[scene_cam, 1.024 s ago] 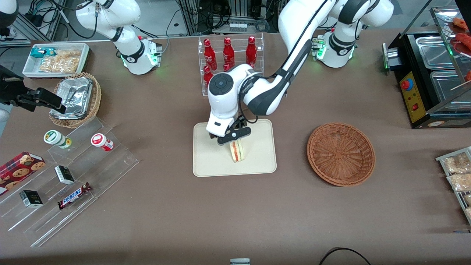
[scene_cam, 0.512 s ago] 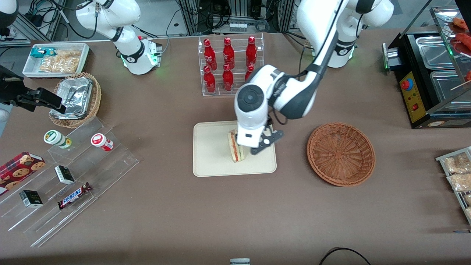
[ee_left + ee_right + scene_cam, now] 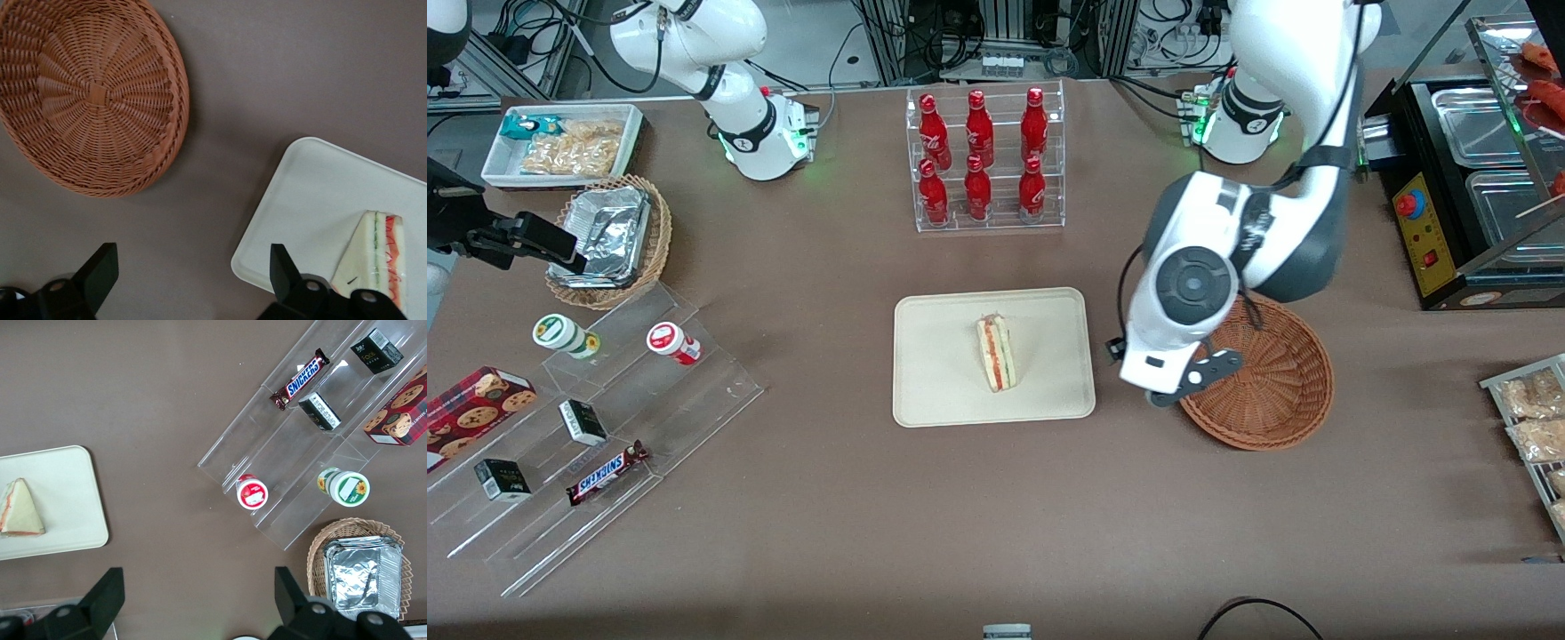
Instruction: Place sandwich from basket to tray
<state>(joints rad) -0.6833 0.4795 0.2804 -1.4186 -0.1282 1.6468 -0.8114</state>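
Observation:
The sandwich (image 3: 996, 353), a pale wedge with red and green layers, stands on its edge on the cream tray (image 3: 934, 364) near the tray's middle. It also shows on the tray (image 3: 313, 193) as a sandwich (image 3: 377, 257) corner, and in the right wrist view as a sandwich (image 3: 20, 510) on the tray (image 3: 70, 493). The reddish-brown basket (image 3: 1276, 382) holds nothing, and the basket (image 3: 87, 93) is bare inside. My gripper (image 3: 1184, 384) hangs open over the brown table between tray and basket. Nothing is between the gripper (image 3: 190, 267) fingers.
A clear rack of red bottles (image 3: 983, 160) stands farther from the camera than the tray. Toward the parked arm's end are a stepped acrylic shelf (image 3: 605, 418) with snacks, a tan foil basket (image 3: 609, 240) and a white bin (image 3: 560, 142). A black food warmer (image 3: 1467, 178) stands toward the working arm's end.
The gripper let go of the sandwich, lifted, and swung off the tray toward the basket. The sandwich stays standing on the tray.

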